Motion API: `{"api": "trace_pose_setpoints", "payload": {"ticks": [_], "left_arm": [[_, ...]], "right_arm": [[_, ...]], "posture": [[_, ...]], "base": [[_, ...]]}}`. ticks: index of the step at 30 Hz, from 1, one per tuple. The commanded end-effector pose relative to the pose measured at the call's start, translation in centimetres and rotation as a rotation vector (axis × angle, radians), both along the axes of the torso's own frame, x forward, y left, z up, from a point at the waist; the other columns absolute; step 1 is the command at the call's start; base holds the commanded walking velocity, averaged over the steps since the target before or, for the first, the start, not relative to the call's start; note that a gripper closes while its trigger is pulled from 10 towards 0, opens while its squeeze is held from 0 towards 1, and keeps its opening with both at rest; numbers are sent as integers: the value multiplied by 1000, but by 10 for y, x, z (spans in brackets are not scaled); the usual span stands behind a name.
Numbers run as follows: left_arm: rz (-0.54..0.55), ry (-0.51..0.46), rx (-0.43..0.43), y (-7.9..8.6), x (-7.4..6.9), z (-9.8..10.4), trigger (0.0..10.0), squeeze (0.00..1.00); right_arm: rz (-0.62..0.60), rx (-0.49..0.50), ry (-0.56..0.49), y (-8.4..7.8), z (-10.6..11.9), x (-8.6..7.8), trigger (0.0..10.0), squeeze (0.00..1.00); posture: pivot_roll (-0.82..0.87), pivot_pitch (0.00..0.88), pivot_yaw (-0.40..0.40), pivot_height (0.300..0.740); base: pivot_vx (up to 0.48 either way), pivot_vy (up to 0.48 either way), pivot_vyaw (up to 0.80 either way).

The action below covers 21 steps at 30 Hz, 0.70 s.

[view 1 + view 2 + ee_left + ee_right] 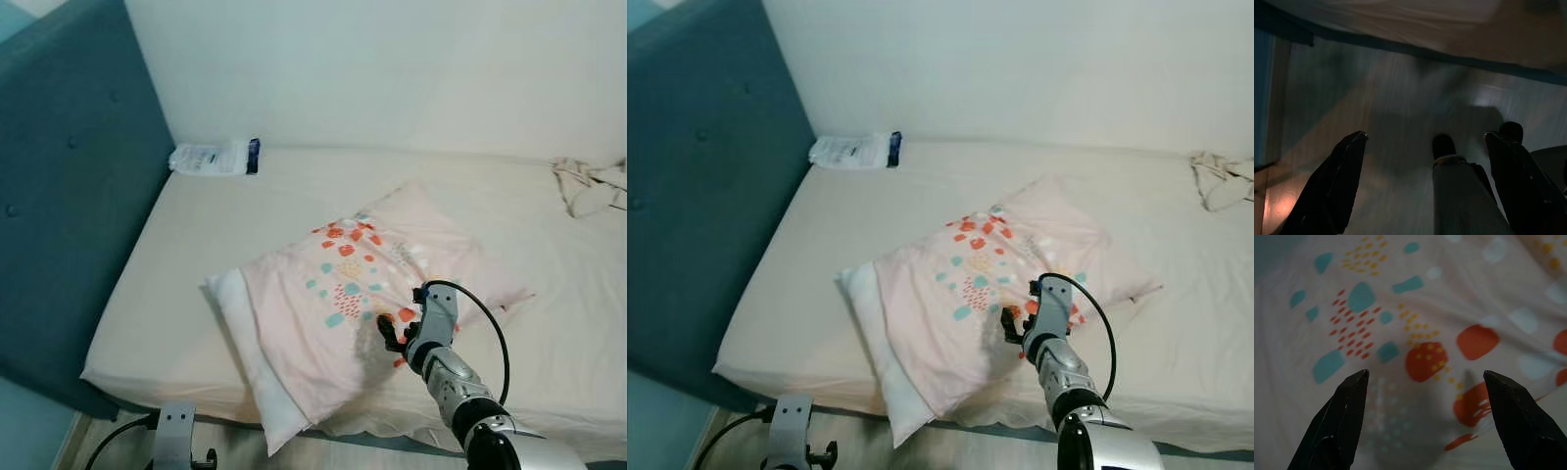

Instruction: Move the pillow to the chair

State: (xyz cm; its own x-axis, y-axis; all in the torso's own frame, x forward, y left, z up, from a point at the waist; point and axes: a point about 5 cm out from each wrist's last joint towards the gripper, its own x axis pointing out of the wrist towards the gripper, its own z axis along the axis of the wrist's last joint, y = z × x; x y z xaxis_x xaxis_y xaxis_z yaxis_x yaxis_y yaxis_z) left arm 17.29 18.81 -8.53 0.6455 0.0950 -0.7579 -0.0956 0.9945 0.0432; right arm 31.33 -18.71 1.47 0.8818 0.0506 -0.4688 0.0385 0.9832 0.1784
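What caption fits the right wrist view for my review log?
Right gripper open, its black fingers spread just above the pink pillow with its teal and red spots.

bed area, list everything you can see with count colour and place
pillow: one, pale pink case with red, teal and yellow spots, white inner showing at its near corner, lying on the bed
bed: one, cream sheet, against the wall
headboard: one, teal, padded, at the robot's left
packet: one, white with a dark end, far left corner of the bed
cloth: one, beige, crumpled, far right on the bed
wall: white, behind the bed
right gripper: one, black fingers open, over the pillow
left gripper: one, open, hanging low above the floor
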Motion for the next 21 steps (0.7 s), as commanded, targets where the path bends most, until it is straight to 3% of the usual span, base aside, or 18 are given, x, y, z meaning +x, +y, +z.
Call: {"api": "trace_pose_setpoints", "payload": {"ticks": [1, 8, 21], "left_arm": [[-20, 41, -11, -4, -10, -5, 10000, 0], [-14, 38, -13, -4, -10, -5, 10000, 0], [-1, 37, -8, -4, -7, -4, 10000, 0]], "right_arm": [[4, 4, 31, 1, -7, -6, 10000, 0], [4, 6, 31, 2, -7, -5, 10000, 0], [2, 7, 32, 1, -7, -6, 10000, 0]], "posture": [[-122, 83, -12, 740], [-123, 82, -7, 740], [-131, 82, -8, 740]], "base": [[450, 0, 0], [480, 0, 0], [0, 0, 0]]}}
